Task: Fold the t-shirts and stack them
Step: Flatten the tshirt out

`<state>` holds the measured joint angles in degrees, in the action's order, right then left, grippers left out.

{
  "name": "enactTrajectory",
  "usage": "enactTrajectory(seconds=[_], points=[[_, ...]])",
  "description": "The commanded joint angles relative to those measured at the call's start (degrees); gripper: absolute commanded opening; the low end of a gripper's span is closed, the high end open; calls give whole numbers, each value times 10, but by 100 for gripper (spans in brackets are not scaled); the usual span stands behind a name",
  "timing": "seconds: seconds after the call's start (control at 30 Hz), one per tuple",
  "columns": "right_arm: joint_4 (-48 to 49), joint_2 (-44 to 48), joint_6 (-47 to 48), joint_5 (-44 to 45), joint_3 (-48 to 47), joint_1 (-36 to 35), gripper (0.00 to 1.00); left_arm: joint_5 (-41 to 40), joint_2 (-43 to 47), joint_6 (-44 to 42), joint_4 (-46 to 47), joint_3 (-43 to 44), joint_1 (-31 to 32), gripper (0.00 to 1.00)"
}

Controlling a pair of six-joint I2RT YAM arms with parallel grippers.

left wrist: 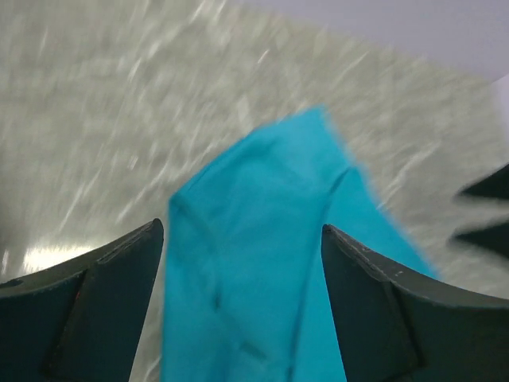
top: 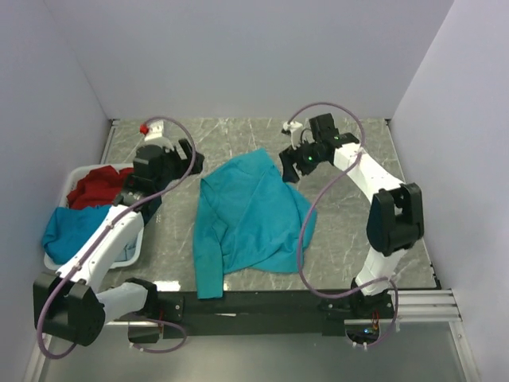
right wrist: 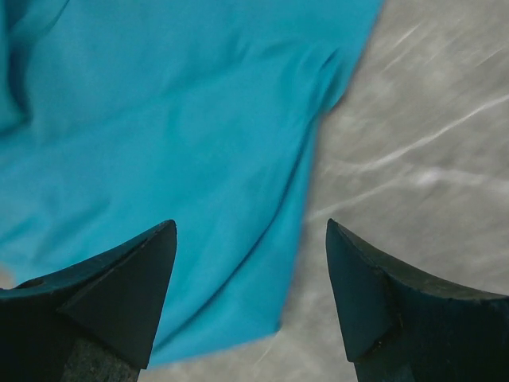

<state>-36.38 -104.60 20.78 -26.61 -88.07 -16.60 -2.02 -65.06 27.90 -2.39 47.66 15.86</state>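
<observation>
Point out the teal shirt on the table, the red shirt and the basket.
Teal shirt (top: pixel 250 211): top view, middle of its body.
Red shirt (top: pixel 97 187): top view, its bunched top.
Basket (top: pixel 137 243): top view, near right wall.

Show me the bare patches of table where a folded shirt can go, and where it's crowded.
Bare table: the far strip behind the teal t-shirt, the far right corner beyond the right arm, and a narrow lane between the basket and shirt. Crowded: the centre under the shirt, and the left side, filled by basket and left arm.
</observation>
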Motion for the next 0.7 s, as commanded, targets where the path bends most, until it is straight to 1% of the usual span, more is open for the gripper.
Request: enactTrajectory(seconds=[0.0, 0.03, 0.07, 0.1, 0.13, 0.17, 0.23, 0.37, 0.5, 0.6, 0.67], points=[[-6, 103, 37, -73, 78, 1, 81, 49, 30, -34, -29, 67, 2, 85], [-3, 108, 33, -61, 125, 3, 81, 67, 27, -36, -46, 72, 2, 85], [15, 113, 25, -49, 147, 2, 80, 104, 22, -38, -64, 74, 2, 84], [28, 119, 15, -34, 169, 3, 80, 115, 18, -37, -100, 74, 2, 86], [39, 120, -5, -9, 199, 4, 80, 132, 10, -36, -110, 71, 2, 86], [48, 120, -10, -6, 207, 10, 79, 154, 7, -36, -118, 59, 3, 85], [49, 109, -24, -8, 213, 17, 77, 158, 3, -37, -122, 29, 3, 83], [39, 86, -21, -33, 198, 20, 76, 145, -10, -54, -128, 13, 3, 79], [22, 43, -11, -43, 156, 19, 75, 149, -34, -88, -153, 43, 3, 77], [-1, -4, 2, -54, 90, 20, 75, 146, -49, -120, -161, 57, 3, 76], [-23, -33, 2, -63, 28, 17, 75, 145, -53, -126, -156, 45, 3, 75]])
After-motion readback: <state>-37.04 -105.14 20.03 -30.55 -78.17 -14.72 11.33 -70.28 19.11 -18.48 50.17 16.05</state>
